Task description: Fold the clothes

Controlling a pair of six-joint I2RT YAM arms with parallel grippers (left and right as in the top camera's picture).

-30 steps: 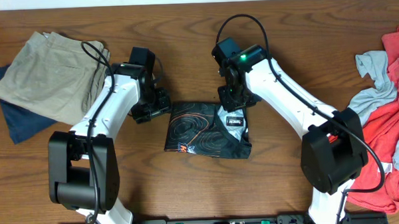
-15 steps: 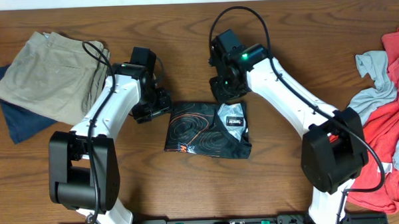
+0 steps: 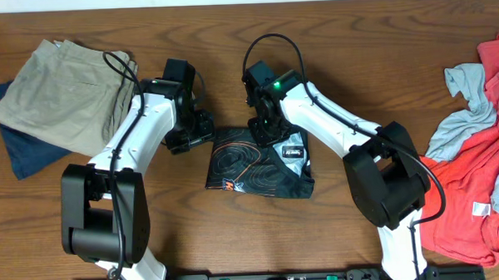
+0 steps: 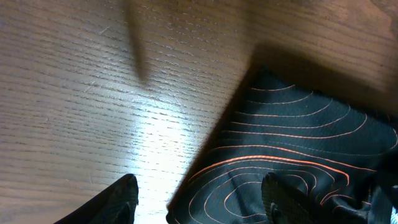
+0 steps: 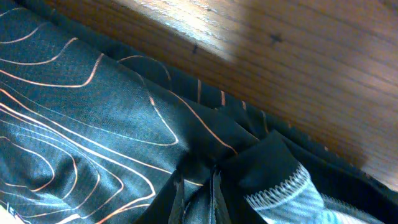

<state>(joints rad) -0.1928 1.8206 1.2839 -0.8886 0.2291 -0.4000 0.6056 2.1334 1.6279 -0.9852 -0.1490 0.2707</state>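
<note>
Black folded garment with orange contour lines (image 3: 250, 169) lies flat mid-counter, between my two arms, on the brown wooden counter (image 3: 229, 41). My left gripper (image 3: 203, 135) sits just beside the garment's upper left corner. On the left wrist view (image 4: 202, 202) its jaws are wide, one fingertip (image 4: 118, 199) over bare wood and the other over the cloth (image 4: 292, 143), nothing held. My right gripper (image 3: 264, 131) is on the garment's top edge. On the right wrist view (image 5: 196, 196) the jaws look narrow, and a pucker of the dark fabric (image 5: 81, 124) is drawn into them, so I read them as pinching the garment, though the tips are hard to make out against the cloth. A pale grey inner layer with zigzag stitching shows just beside that pinch. Far left: folded khaki trousers (image 3: 60, 88) lie on a navy cloth (image 3: 21, 156). Far right: a loose heap of red and pale blue clothes (image 3: 471, 174), close beside my right arm.
</note>
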